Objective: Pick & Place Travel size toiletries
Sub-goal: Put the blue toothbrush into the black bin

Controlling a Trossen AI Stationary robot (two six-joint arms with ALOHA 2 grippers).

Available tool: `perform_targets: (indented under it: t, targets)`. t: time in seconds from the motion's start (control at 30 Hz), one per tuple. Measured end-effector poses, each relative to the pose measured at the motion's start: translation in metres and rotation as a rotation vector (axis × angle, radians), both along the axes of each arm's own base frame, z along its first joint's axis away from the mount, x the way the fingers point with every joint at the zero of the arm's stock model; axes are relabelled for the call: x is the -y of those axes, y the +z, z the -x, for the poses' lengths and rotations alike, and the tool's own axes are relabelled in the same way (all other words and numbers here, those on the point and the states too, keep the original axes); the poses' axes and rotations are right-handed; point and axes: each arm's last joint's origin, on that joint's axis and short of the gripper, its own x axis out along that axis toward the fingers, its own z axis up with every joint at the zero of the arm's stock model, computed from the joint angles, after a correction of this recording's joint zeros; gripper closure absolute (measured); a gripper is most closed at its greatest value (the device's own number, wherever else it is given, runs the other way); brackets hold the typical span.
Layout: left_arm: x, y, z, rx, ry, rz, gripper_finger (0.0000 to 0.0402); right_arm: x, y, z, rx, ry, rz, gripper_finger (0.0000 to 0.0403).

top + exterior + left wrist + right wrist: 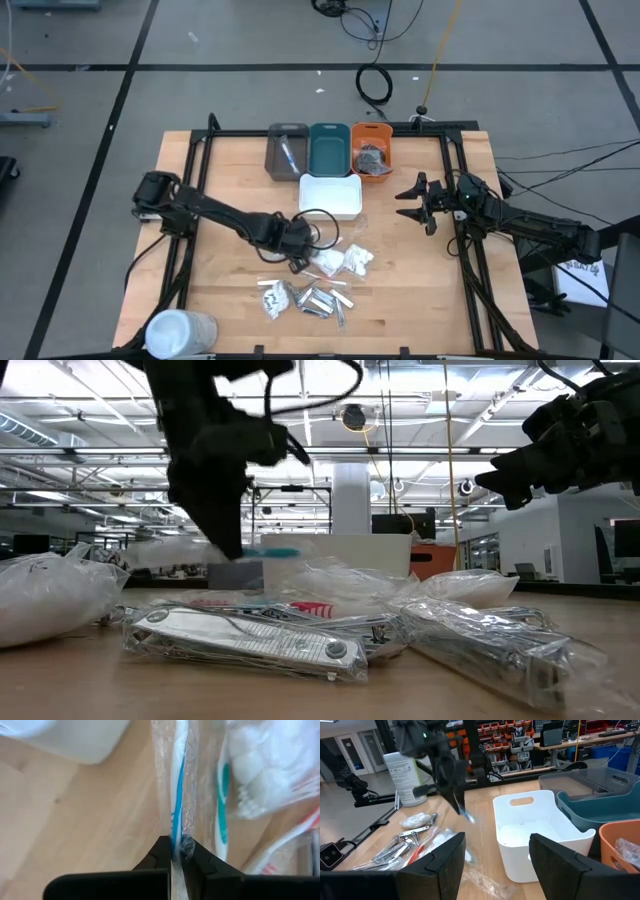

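My left gripper (297,258) hangs over the heap of travel size toiletries (312,285) in the middle of the table, shut on a slim blue-and-white stick in clear wrap (178,785). The low view shows the gripper (236,542) above the heap, the stick's teal tip (275,552) jutting out beside it. On the wood below lie silver wrapped pieces (250,640), white packets (346,260) and more wrapped sticks (223,805). My right gripper (408,196) waits open at the table's right side, level, with nothing between its fingers (445,865). My left gripper pinches the wrapped stick (176,839) between its two fingers, wrap and all. The fingers come from above, slanting steeply down. The stick runs on straight past the fingertips and hangs clear of the heap and the table.
At the far edge stand a grey tray (287,152), a teal tray (329,148) and an orange tray (371,150), with a white tray (330,195) just in front of them. A big white cylinder (180,332) lies at the near left corner. A dark cable loops beside the left wrist.
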Motion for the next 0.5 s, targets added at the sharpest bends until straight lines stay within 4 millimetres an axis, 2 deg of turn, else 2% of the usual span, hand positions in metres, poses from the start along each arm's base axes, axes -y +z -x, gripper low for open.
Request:
perform_targets:
  t: [0.27,0.5]
  targets:
    - [0.005,0.042,0.015,0.157,-0.049,-0.193,0.0391,0.000,0.000,0.000,-0.002,0.000,-0.001,0.0195]
    - [0.013,0.066,0.021,0.278,-0.104,-0.280,0.0390,0.000,0.000,0.000,-0.004,0.001,-0.002,0.0195]
